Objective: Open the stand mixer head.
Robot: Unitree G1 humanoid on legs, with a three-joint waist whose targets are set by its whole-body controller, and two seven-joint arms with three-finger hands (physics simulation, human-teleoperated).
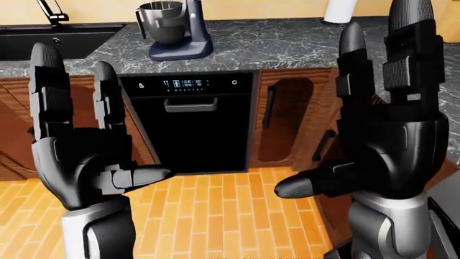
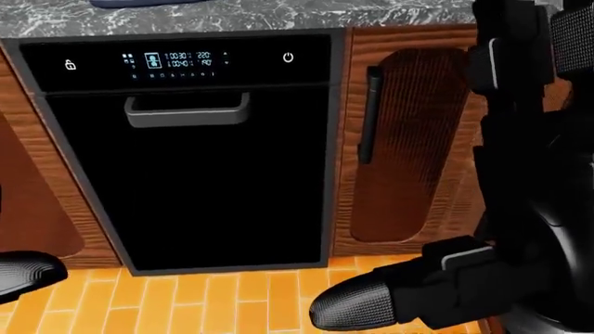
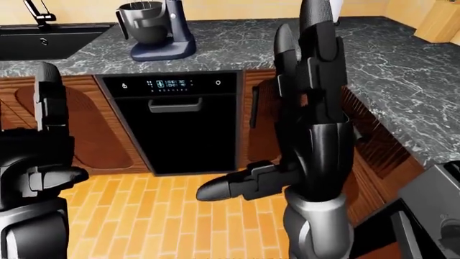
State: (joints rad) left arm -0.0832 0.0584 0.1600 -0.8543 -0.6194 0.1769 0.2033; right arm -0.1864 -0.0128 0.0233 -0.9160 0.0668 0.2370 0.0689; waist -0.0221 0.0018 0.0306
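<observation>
Reaching upward, open left hand [image 1: 86, 162], right hand [image 1: 392, 145]

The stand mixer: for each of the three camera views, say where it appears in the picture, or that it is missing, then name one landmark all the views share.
Left-eye view: stand mixer at top, left of centre, on the marble counter.
Right-eye view: top left, same counter.
Head view: only a sliver of its blue base at the top edge.
Shared landmark: the black dishwasher just below it.
</observation>
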